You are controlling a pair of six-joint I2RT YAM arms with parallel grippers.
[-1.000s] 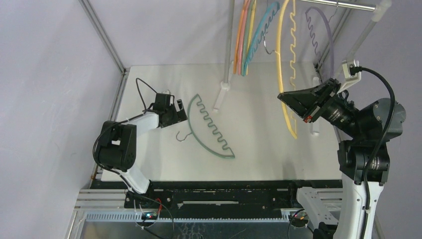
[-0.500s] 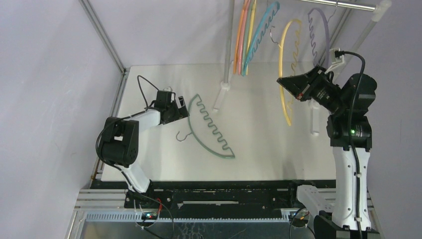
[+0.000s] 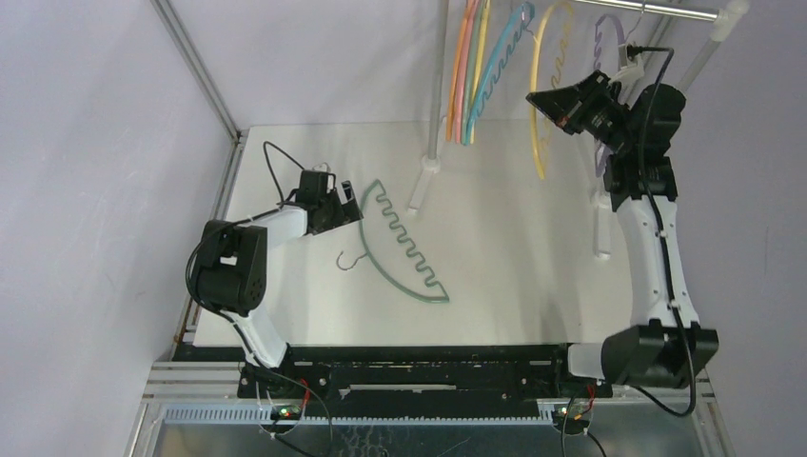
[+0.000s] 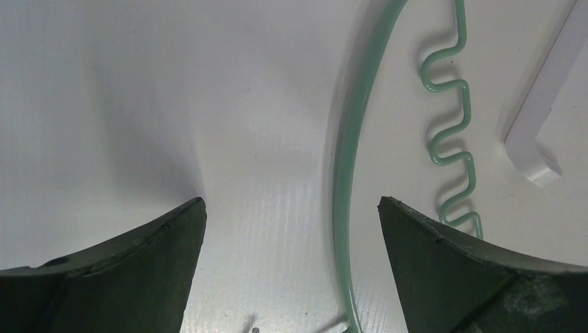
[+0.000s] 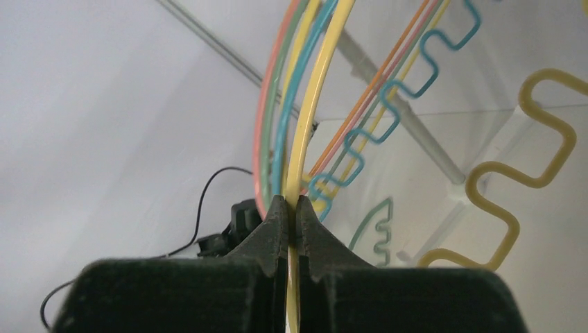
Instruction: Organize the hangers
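A green hanger (image 3: 404, 248) lies flat on the white table (image 3: 504, 267); its curved bar (image 4: 343, 159) runs between the fingers of my left gripper (image 3: 344, 211), which is open and low over the table. My right gripper (image 3: 544, 99) is shut on a yellow hanger (image 3: 539, 114) and holds it up near the rack's top bar (image 3: 666, 9); the yellow bar (image 5: 308, 125) passes between its closed fingers. Orange, pink, yellow and blue hangers (image 3: 476, 67) hang from the rack. A pale purple hanger (image 3: 601, 43) hangs behind the right gripper.
A white rack foot (image 3: 419, 186) lies on the table beside the green hanger, also seen in the left wrist view (image 4: 544, 104). A metal rack pole (image 3: 440, 76) rises behind it. Another white rack post (image 3: 601, 233) stands at the right. Grey walls enclose the table.
My right arm has lowered the yellow hanger a little and moved it back toward the rack's top bar. My left gripper has barely moved at the green hanger's end.
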